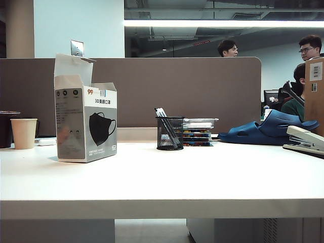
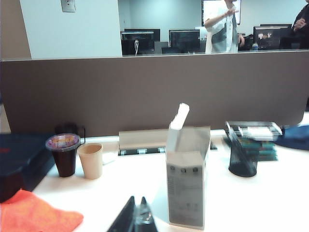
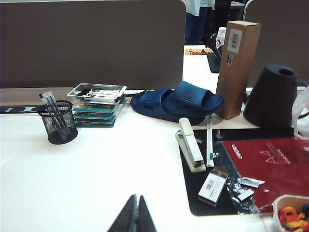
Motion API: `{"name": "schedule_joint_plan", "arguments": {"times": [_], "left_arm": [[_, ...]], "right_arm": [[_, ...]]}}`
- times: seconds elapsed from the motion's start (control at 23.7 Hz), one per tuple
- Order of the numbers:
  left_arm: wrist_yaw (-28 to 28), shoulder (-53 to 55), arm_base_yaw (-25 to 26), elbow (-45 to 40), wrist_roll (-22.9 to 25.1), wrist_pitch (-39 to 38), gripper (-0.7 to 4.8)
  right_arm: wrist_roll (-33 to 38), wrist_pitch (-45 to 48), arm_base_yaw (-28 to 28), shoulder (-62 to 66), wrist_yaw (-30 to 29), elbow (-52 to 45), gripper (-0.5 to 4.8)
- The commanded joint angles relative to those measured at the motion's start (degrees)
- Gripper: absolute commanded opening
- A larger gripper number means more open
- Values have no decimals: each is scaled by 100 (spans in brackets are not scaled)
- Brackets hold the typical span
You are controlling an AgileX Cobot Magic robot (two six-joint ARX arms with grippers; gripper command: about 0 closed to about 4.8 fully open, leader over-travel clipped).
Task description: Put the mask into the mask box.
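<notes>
On the left of the white table (image 1: 162, 177) stand a dark lidded cup (image 2: 63, 154) and a paper cup (image 1: 24, 132), and just right of them the mask box (image 1: 86, 124) stands upright with its top flap raised and the mouth open. The mask itself shows in none of the views; it may already lie inside the box, but the pictures cannot settle that. A wrapped mask would likely be very light, limp and slippery in its shiny sleeve, so a pinch at one short edge, letting it hang and slide down through the mouth, seems the safest hold. The left gripper (image 2: 138, 218) hangs well above the table, jaws pressed together on nothing. Further right stand a mesh pen cup (image 1: 169, 133), stacked trays (image 1: 198, 131), a blue slipper (image 1: 268, 130) and a stapler (image 1: 305, 140). The right gripper (image 3: 134, 216) hangs high over bare table, jaws likewise closed and empty.
</notes>
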Motion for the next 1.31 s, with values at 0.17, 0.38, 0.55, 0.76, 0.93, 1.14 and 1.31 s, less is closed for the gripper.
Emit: {"name": "schedule_joint_plan", "arguments": {"times": [0.17, 0.38, 0.55, 0.76, 0.93, 1.14, 1.31], "left_arm": [[-92, 39, 15, -365, -138, 111, -6], [-170, 39, 15, -986, -140, 1054, -6], [-168, 39, 11, -1749, -138, 1873, -6], [-166, 37, 11, -2319, -144, 2549, -6], [-168, 37, 11, -2739, -166, 3106, -6], [-166, 37, 11, -3237, -330, 3692, -6], [-160, 37, 11, -3449, -328, 3875, -6]], "right_arm": [[114, 651, 11, -570, -39, -820, -6], [271, 1449, 22, -883, -96, -1698, -6], [546, 2411, 24, -1014, -96, -2522, -6], [538, 2898, 24, -1025, -94, -3067, -6], [435, 3233, 24, -1025, -87, -3464, -6], [326, 3735, 24, -1027, -74, -4006, -6], [247, 3891, 22, -1027, -55, -4183, -6]]}}
